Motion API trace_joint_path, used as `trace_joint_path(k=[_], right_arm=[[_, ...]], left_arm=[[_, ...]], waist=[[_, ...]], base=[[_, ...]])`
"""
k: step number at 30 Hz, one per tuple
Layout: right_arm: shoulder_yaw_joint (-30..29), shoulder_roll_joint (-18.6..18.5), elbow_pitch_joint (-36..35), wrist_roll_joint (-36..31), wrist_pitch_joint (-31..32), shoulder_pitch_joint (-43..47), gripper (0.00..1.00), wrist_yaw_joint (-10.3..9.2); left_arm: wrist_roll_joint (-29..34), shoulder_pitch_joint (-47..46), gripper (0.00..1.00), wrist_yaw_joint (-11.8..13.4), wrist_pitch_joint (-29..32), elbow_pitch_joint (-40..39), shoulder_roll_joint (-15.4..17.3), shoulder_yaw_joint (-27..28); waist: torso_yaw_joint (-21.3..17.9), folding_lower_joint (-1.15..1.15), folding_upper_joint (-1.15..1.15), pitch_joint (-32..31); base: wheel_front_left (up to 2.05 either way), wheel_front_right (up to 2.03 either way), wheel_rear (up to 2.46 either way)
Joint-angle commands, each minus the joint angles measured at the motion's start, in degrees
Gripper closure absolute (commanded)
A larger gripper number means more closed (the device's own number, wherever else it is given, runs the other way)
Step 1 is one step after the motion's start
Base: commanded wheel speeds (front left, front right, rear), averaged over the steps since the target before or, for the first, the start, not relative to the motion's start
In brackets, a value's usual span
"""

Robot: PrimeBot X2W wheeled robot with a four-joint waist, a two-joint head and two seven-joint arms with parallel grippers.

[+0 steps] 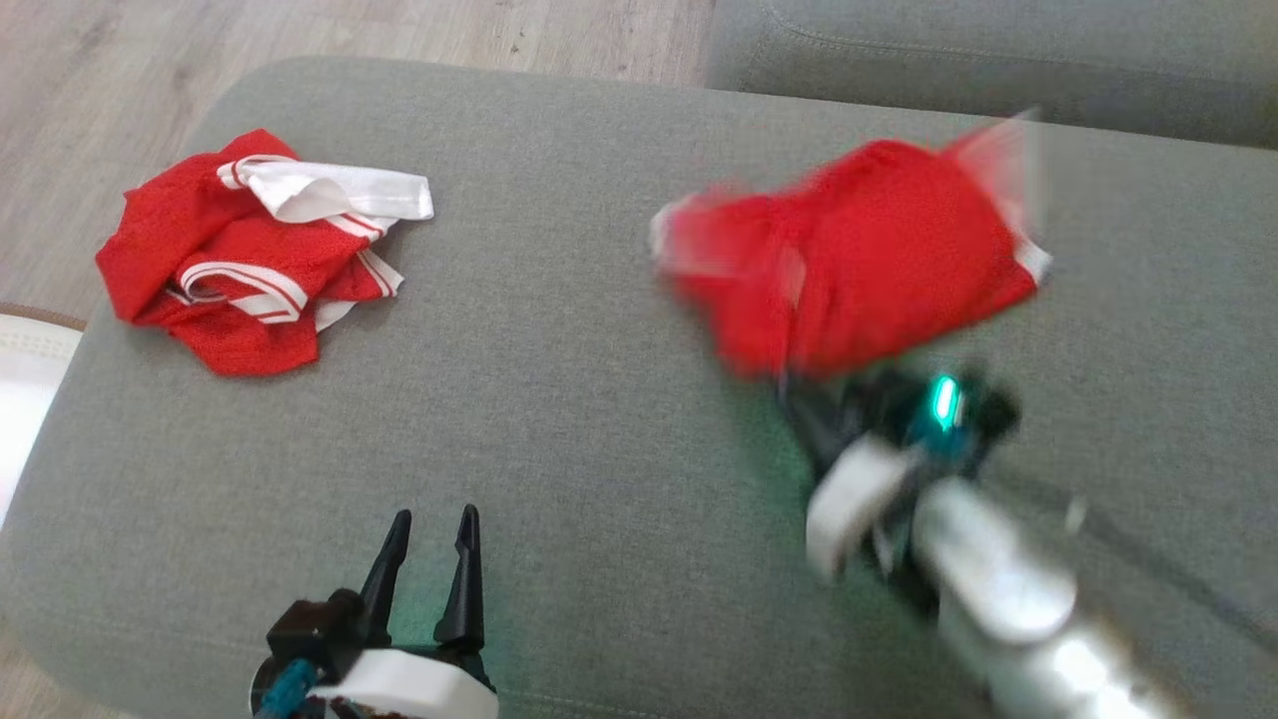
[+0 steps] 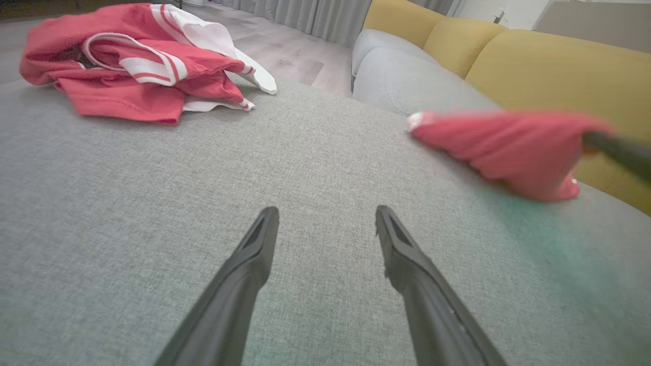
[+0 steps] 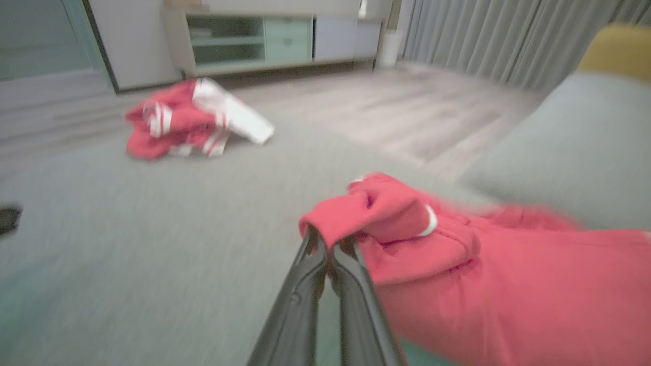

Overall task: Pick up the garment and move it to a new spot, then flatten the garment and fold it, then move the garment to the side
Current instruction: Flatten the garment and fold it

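The red garment (image 1: 864,250) sits in the upper right of the head view, bunched and blurred, over the grey cushion (image 1: 559,419). Whether its lower edge touches the fabric I cannot tell. It is held this way because the right gripper (image 3: 330,243) has its two fingers pressed together on a folded edge of the cloth. In the right wrist view the fold caps the fingertips at centre and the rest spills to the lower right. That fits the carry to a new spot, judging by the blur. In the head view the garment lies just above that gripper, draped past its tips. The left gripper (image 1: 433,514) waits at the lower left, fingers spread and holding nothing (likely kept clear for the flattening). A second red-and-white garment (image 1: 250,250) lies crumpled at the upper left, well apart.
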Motion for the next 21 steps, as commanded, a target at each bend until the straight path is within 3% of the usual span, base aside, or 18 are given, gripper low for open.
trace_joint_path(k=[1,2,3,6,13,21], right_arm=[[2.94,0.59,0.46,1.61,-0.36,1.78,0.60,-0.04],[4.40,0.69,1.49,2.62,-0.36,3.00,0.08,-0.04],[5.57,0.71,2.30,3.56,-0.36,4.00,0.00,-0.04],[5.91,0.24,2.43,6.23,-0.36,5.39,0.00,-0.04],[0.61,-2.36,-0.35,8.14,-0.36,4.28,0.00,-0.04],[-4.05,-0.82,1.04,9.90,-0.36,0.78,0.00,-0.04]], left_arm=[[-0.49,-1.02,0.00,0.16,-0.30,-1.22,0.08,1.96],[-0.56,-1.10,0.00,0.17,-0.30,-1.27,0.08,1.90],[-0.54,-1.24,0.00,0.18,-0.30,-1.30,0.08,1.84],[-0.33,-1.81,0.00,0.18,-0.30,-1.51,0.08,2.04],[-0.12,-2.78,0.00,0.11,-0.30,-1.89,0.08,2.08],[-0.50,-3.34,0.00,-0.01,-0.30,-2.23,0.08,0.85]], waist=[[-0.26,0.00,0.00,0.18],[-0.55,0.00,0.00,0.29],[-0.93,0.00,0.00,0.42],[-2.38,0.00,0.00,0.67],[-4.65,0.00,0.00,0.49],[-2.86,0.00,0.00,1.56]], base=[[0.00,0.00,0.00],[0.00,0.00,0.00],[0.00,0.00,0.00],[0.00,0.00,0.00],[0.00,0.00,0.00],[0.00,0.00,0.00]])
